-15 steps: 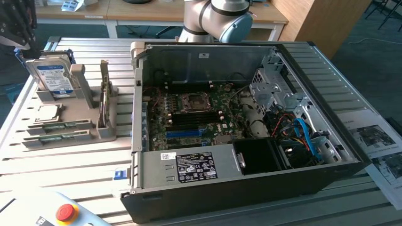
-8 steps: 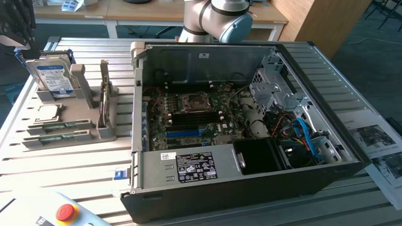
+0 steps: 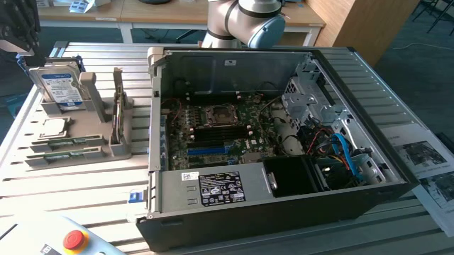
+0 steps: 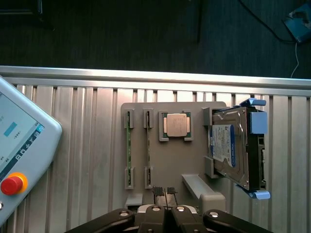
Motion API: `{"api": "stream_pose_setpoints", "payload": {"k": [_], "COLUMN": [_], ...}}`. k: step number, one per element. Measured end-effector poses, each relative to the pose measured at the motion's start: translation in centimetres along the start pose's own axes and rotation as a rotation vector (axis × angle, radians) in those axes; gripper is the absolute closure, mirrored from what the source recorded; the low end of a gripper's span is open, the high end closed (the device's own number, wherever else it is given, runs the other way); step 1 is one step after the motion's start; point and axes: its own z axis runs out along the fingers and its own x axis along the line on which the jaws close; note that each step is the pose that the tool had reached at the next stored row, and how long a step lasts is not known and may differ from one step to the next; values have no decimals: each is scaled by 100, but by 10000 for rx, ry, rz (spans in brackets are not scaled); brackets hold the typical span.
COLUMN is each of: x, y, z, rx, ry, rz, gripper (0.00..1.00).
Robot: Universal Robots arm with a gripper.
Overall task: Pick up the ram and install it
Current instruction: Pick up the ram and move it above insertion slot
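We see the ram (image 4: 147, 150) and its twin (image 4: 129, 150) standing on edge in neighbouring slots of the grey holder (image 4: 192, 158) on the tabletop (image 4: 87, 145). Just beside them sits the processor chip (image 4: 175, 125), then the hard drive (image 4: 233, 150). Our jaws, clenched on nothing, hover over the holder's edge, near the ram's end, apart from it.

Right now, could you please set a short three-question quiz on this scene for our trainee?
1. True or false: both ram sticks sit in the holder.
2. What lies between the ram and the hard drive? A) a fan B) the processor C) a cable
3. Fill in: the claw is ___ and holds nothing.
Key: 1 true; 2 B; 3 shut.
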Motion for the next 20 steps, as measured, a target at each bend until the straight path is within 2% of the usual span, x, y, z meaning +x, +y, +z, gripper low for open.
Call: {"api": "stream_pose_setpoints", "payload": {"k": [7,20], "x": [1,4], "y": [-3,-8], "z": [50,176], "rx": [0,-1], "ry": [27,39], "rz": [1,2], "gripper": [90,90]}}
